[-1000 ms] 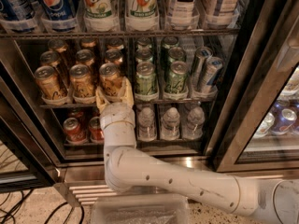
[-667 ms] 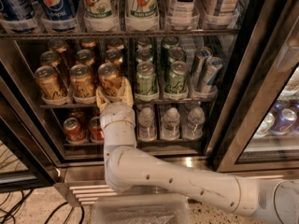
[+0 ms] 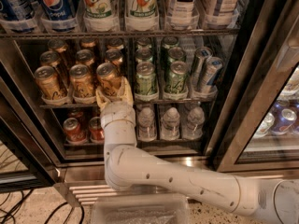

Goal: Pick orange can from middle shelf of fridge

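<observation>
hand [image 3: 113,90] at middle shelf [image 3: 187,100] front | hides orange can [image 3: 108,76] base | top bottles [image 3: 140,3] cut off

In the fridge [image 3: 187,161], the gripper [image 3: 113,93] sits at the middle shelf's [image 3: 154,101] front edge, against the front can [image 3: 108,77] of the third row from the left, neighbouring cans [image 3: 146,78] beside it, upper bottles [image 3: 140,3] above, lower bottles [image 3: 172,122] below.

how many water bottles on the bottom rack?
3, in a row beside the arm: left bottle, middle bottle, right bottle. More may be hidden behind. The gripper is at the front-right orange can on the middle shelf.
</observation>
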